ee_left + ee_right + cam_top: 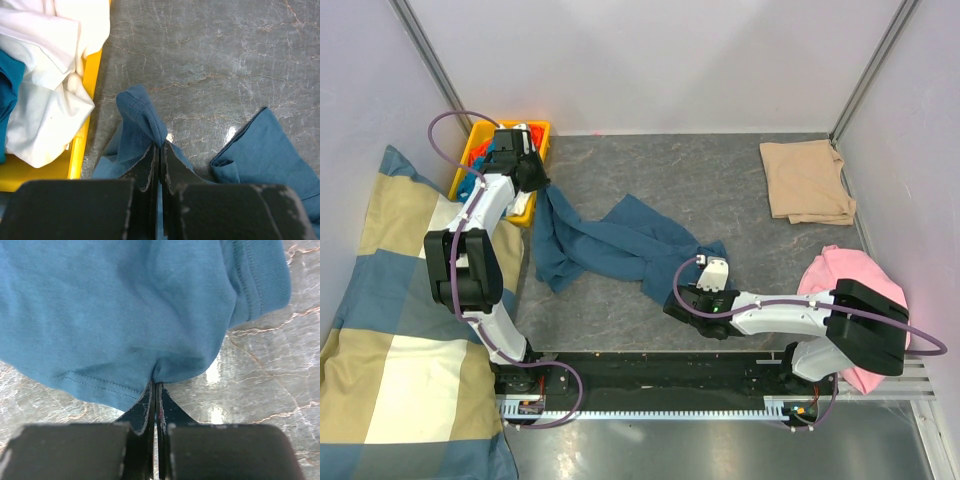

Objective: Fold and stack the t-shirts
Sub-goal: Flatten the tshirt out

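The dark teal-blue t-shirt (pixel 610 245) lies crumpled and stretched across the grey table between the two arms. My left gripper (pixel 532 180) is shut on its far left end beside the yellow bin; in the left wrist view a hemmed fold of the shirt (pixel 140 112) rises from the closed gripper (pixel 161 146). My right gripper (pixel 682 305) is shut on the shirt's near right edge; in the right wrist view the cloth (pixel 125 310) bunches at the pinched gripper (pixel 155 385). The tan-beige t-shirt (pixel 807 180) lies folded at the far right.
A yellow bin (pixel 535 135) with white cloth (pixel 45 75) and other clothes stands at the far left. A pink garment (pixel 850 275) lies at the right edge. The big checked cushion (pixel 390 330) fills the left side. Walls close in the table.
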